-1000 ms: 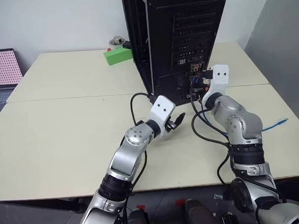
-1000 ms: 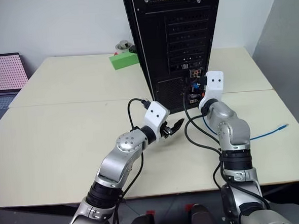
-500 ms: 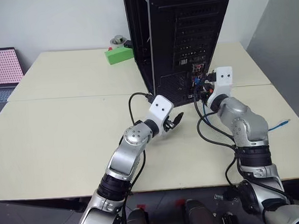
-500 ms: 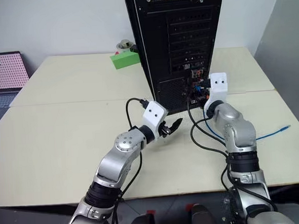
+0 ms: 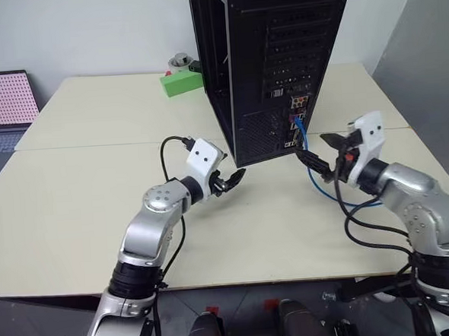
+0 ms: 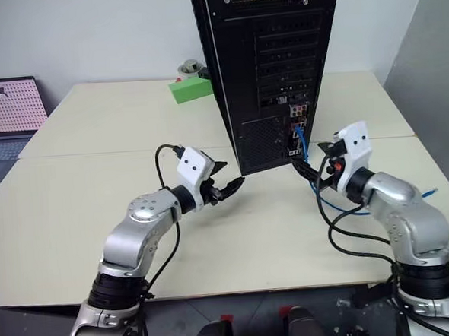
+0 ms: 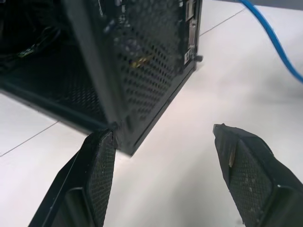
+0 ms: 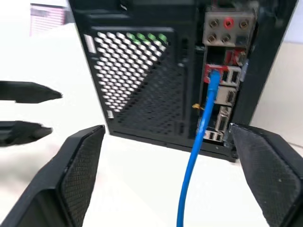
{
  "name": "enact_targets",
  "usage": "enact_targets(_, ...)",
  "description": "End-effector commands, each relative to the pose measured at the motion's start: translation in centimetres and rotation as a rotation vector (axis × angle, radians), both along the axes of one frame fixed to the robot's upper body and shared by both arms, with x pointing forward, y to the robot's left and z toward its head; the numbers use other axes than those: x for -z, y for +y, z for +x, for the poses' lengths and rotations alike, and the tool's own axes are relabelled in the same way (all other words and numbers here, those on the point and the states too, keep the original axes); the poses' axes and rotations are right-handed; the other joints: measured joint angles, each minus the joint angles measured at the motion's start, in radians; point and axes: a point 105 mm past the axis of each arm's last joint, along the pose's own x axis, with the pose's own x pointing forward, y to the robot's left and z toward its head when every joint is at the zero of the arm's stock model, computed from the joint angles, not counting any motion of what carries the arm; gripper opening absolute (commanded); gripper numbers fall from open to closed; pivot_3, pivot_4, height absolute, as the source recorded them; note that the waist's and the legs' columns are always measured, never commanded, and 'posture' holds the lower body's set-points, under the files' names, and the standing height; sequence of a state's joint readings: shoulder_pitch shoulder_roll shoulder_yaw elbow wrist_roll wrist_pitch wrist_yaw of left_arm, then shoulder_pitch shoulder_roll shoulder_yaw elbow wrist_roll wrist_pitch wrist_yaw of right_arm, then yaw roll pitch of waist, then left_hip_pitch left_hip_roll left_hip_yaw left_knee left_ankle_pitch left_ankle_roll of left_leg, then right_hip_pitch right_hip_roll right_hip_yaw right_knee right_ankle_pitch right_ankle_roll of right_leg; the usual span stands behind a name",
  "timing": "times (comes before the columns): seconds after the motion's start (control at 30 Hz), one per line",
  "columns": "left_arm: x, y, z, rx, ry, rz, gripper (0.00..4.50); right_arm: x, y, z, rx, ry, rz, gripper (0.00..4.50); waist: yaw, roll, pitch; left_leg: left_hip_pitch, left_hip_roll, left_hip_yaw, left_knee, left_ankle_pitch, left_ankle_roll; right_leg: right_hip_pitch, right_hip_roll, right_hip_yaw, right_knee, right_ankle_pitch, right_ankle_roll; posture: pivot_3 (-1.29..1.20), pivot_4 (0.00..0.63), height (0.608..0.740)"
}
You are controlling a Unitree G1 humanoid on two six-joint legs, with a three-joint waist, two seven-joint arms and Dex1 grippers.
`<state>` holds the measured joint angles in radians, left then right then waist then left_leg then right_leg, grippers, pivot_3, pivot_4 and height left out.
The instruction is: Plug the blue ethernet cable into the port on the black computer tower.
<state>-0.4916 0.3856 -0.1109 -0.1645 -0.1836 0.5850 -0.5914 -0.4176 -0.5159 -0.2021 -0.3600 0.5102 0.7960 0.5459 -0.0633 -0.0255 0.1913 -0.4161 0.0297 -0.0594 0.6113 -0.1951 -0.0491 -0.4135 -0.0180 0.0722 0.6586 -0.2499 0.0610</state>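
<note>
From the head views, the tower [image 5: 267, 59] stands upright on the table [image 5: 74, 200], rear panel facing the robot. The cable [image 5: 309, 163] runs up into the port [image 5: 297, 118] in the rear connector cluster, hangs down the panel and loops onto the table towards the right. The right gripper [image 5: 328, 154] hovers just right of the panel, near the cable but apart from it, fingers spread wide with nothing between them. The left gripper [image 5: 231, 180] hovers beside the tower's lower left corner, fingers apart and empty. A green block [image 5: 181, 82] and a small grey pot [image 5: 177, 61] sit behind the tower's left side; a laptop [image 5: 3, 105] stands at the far left.

The left wrist view has both fingers [image 7: 97, 179] wide apart in front of the tower's mesh corner, one close to the bottom edge, the cable crossing beyond.

The right wrist view looks between spread fingers [image 8: 78, 175] at the plug seated in the port, below the round jacks [image 8: 228, 22], the cable dropping straight down between the fingers without touching them.
</note>
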Motion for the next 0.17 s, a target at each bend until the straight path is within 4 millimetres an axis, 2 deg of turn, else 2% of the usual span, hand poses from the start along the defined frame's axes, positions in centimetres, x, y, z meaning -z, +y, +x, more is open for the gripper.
enact_targets(0.03, -2.12, 0.97, -0.61, 0.042, -0.074, -0.008, 3.38, -2.67, -1.61, -1.28, -0.027, -0.104, 0.005, 4.47, 0.003, 0.0, 0.0, 0.0, 0.0, 0.0, 0.0, 0.0, 0.0, 0.0, 0.0, 0.0, 0.0, 0.0, 0.0, 0.0, 0.15, 0.74)
enact_targets(0.17, -1.82, 1.77, -0.83, 0.07, -0.059, 0.03, 3.38, -2.72, -2.0, -1.44, -0.032, -0.104, -0.003, 4.47, 0.004, 0.0, 0.0, 0.0, 0.0, 0.0, 0.0, 0.0, 0.0, 0.0, 0.0, 0.0, 0.0, 0.0, 0.0, 0.0, 0.15, 0.74)
